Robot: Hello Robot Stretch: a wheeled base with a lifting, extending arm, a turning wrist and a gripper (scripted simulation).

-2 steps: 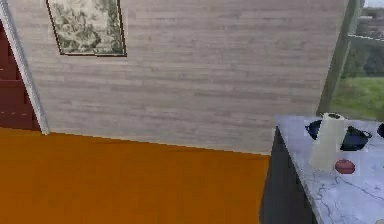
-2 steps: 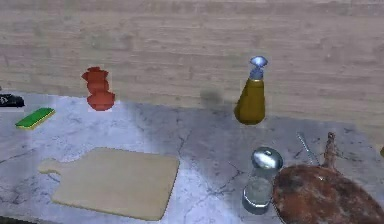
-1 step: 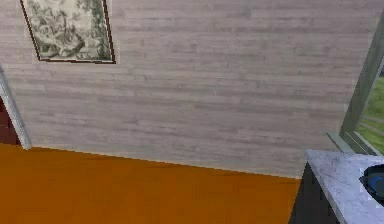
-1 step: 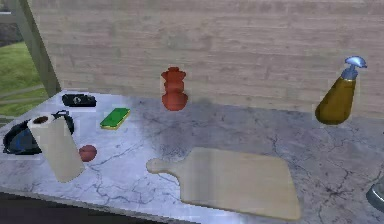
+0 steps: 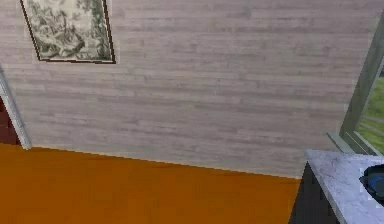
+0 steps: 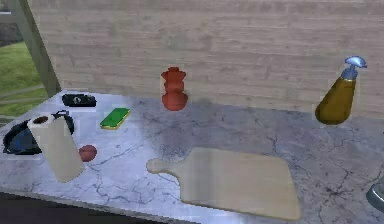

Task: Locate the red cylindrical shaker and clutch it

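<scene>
Shaker (image 6: 174, 89): reddish-brown, waisted, upright toward the back of the table (image 6: 250, 125), close to the wall (image 6: 230, 45), a little left of middle in the arm side view.

Around it, big to small:
- Plank wall, with a framed picture (image 5: 68, 28) at the forward view's upper left.
- Orange floor (image 5: 120, 190).
- Marbled table, one corner at the forward view's lower right.
- Pale board (image 6: 228, 180), flat near the front edge.
- Paper roll (image 6: 57, 146), upright at the left.
- Yellow bottle (image 6: 340, 95) at the right, well apart from the shaker.
- Green sponge (image 6: 115, 118), left of the shaker and somewhat nearer.
- Small red ball (image 6: 88, 152), just beside the roll.

Step in hand, as a judgement: locating as good as done, clutching not yet begun. Cannot tell the end effector's state, whether wide, narrow or holding.

Next move probably calls for a slight roll forward to line up with the shaker. Then raise the arm above table height and reach out past the board's left end toward the narrow waist. Keep clear of the sponge, and go gently, since a tall, slim thing like this would likely tip at a nudge.
</scene>
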